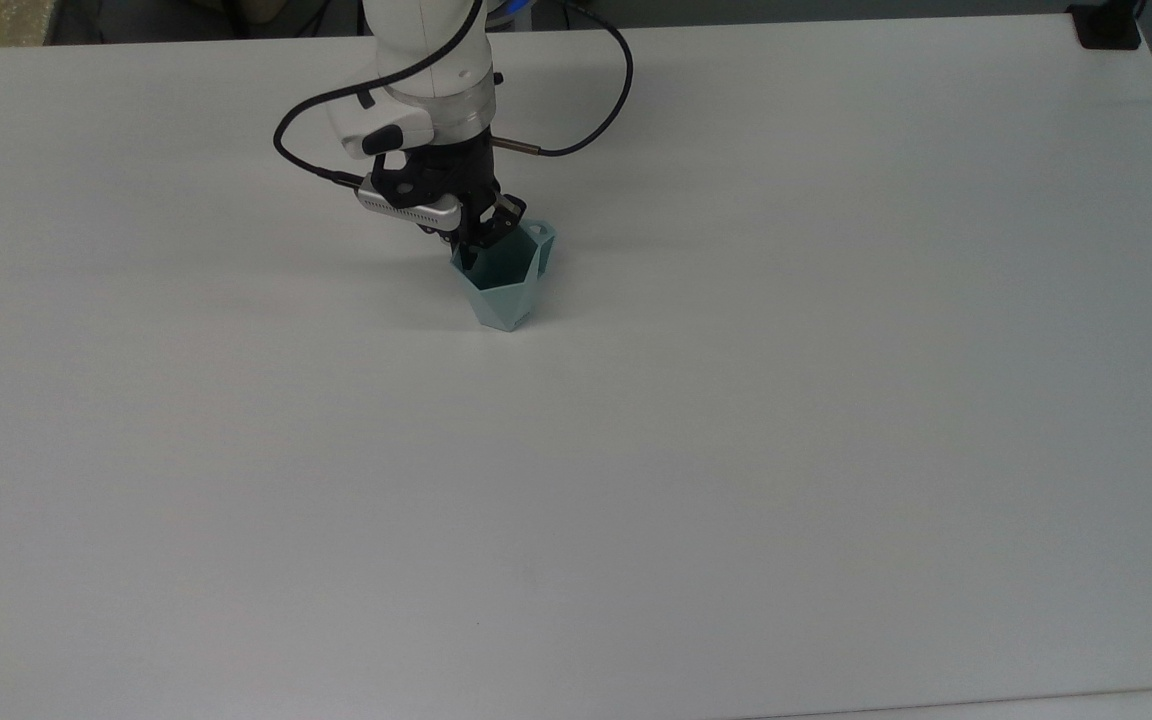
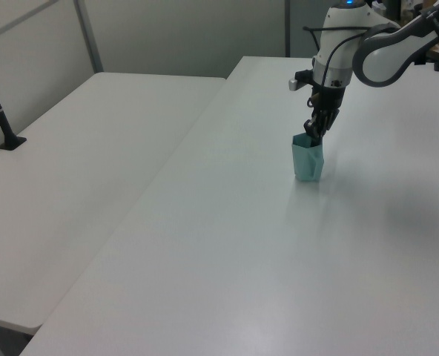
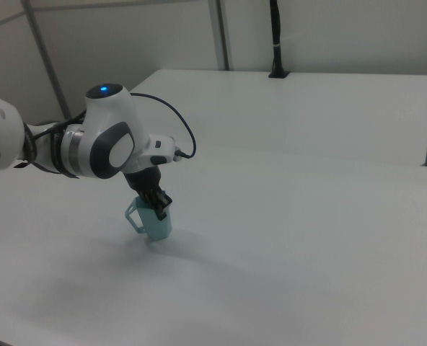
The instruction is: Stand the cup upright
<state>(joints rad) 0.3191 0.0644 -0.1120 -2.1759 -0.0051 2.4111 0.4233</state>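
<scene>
The cup (image 1: pixel 504 285) is being held mouth-up on the white table (image 1: pixel 736 450), its rim pinched by the gripper (image 1: pixel 473 247); a hasty or sideways release could tip it.

We find no text, label, brand, number or sign that we can read. The cup (image 1: pixel 504 290), the arm (image 3: pixel 105 144) and the surface (image 1: pixel 736 450) bear no lettering that we can make out.
</scene>
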